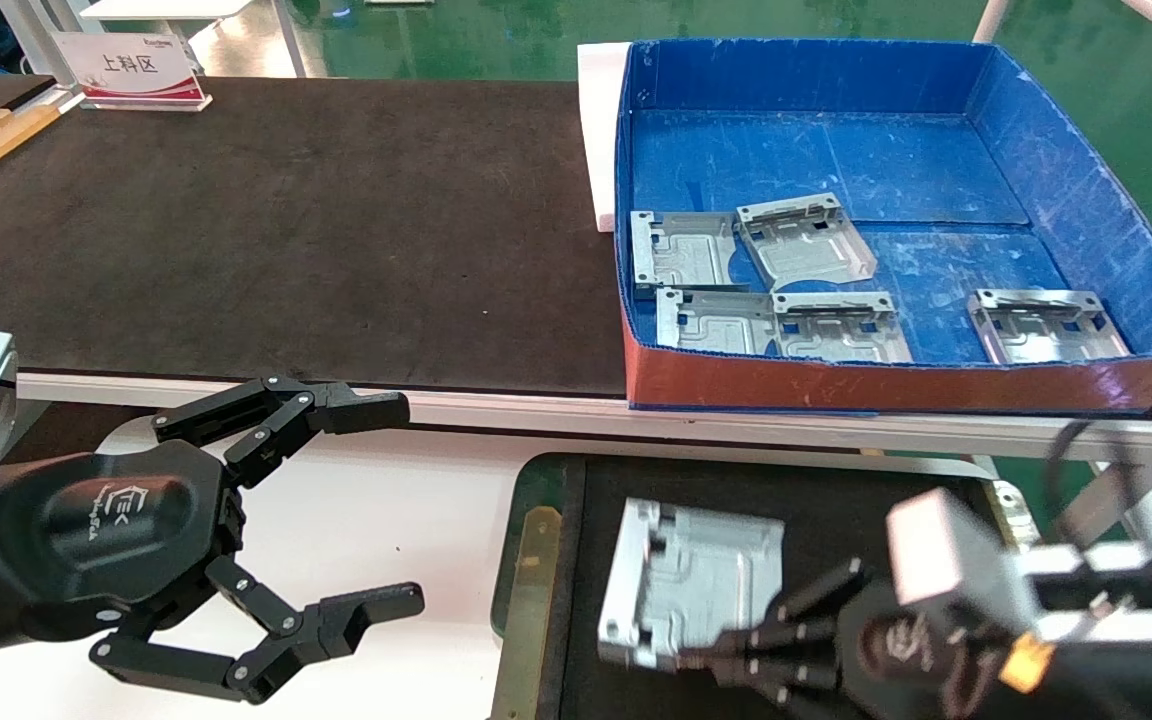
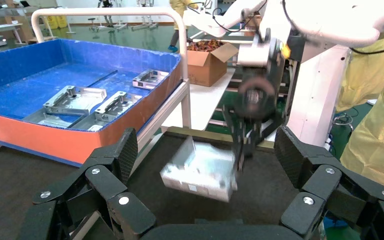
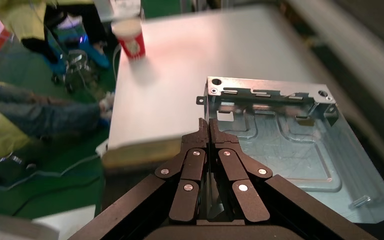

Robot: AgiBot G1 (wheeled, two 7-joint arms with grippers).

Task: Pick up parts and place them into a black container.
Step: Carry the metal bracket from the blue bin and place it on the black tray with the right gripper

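Metal plate (image 1: 688, 583) hangs over the black tray (image 1: 534, 560), pinched at its near edge by the right gripper (image 1: 736, 645), whose jaws are pressed together on it. Five more plates (image 1: 816, 240) lie in the blue box (image 1: 1086, 190). Left gripper (image 1: 376, 505) sits over the white table (image 1: 386, 510), jaws spread wide.

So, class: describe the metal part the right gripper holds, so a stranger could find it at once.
Start at the blue box, then drop to the black container nearest the robot. The part there is pinched at its edge by the right gripper; the other five parts lie loose in the box.
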